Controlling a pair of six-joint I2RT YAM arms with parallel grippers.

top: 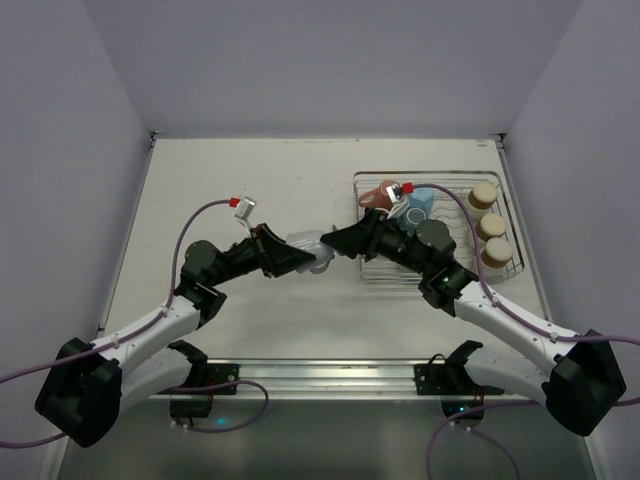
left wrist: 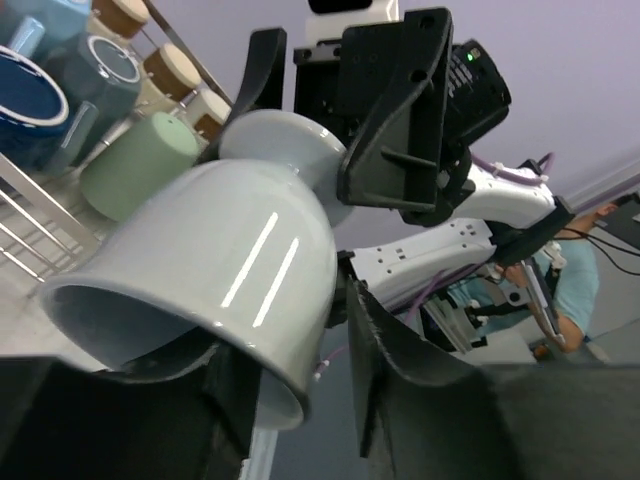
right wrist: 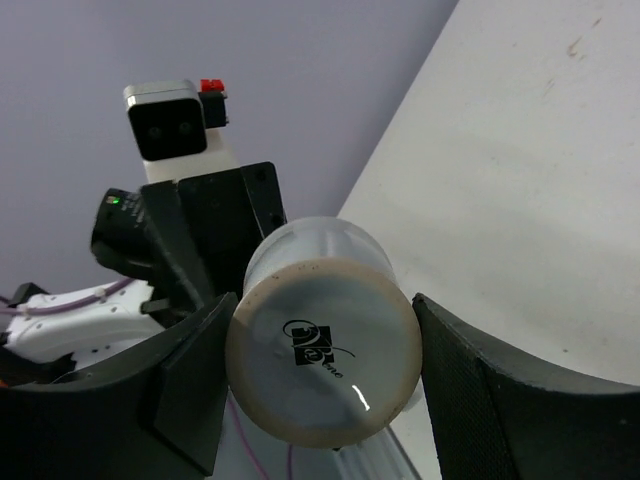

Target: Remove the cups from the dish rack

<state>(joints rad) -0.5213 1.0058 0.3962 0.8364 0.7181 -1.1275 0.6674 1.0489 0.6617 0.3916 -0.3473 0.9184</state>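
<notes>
Both grippers stood at one grey-white cup [top: 308,246] over the table.
The right gripper [right wrist: 320,372] was clamped on the cup's base. The left gripper [left wrist: 290,400] straddled its rim with jaws partly apart, and whether they pinched it could not be told. Below lay a cream table [top: 230,180] with pale lilac walls [top: 320,60] around. The dish rack [top: 445,185], holding more cups [top: 484,223], sat just behind the right gripper.
</notes>
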